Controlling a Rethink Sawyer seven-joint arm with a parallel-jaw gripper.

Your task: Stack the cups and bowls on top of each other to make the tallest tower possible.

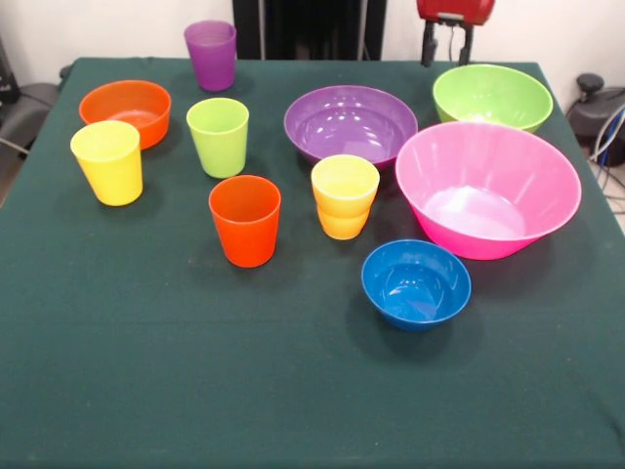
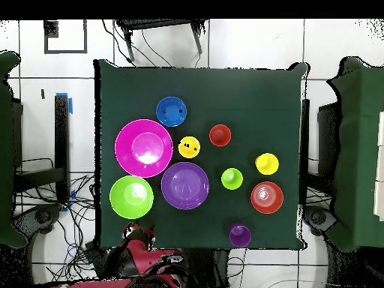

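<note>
All cups and bowls stand apart and upright on the green table (image 1: 146,371). Cups: purple (image 1: 211,54) at the far edge, lime green (image 1: 218,136), yellow (image 1: 107,161), orange (image 1: 244,220) and yellow-orange (image 1: 344,195). Bowls: orange (image 1: 127,109), purple (image 1: 350,124), lime green (image 1: 491,96), large pink (image 1: 485,188) and blue (image 1: 415,283). My gripper (image 1: 447,49) hangs open and empty at the table's far edge, just behind the lime green bowl. In the overhead view the gripper (image 2: 139,232) is just beyond the lime green bowl (image 2: 131,196).
Cables and equipment lie on the floor beside the table at the right (image 1: 601,117). A dark chair or stand (image 1: 20,98) shows at the left edge. The robot's pedestal (image 1: 312,29) stands behind the table.
</note>
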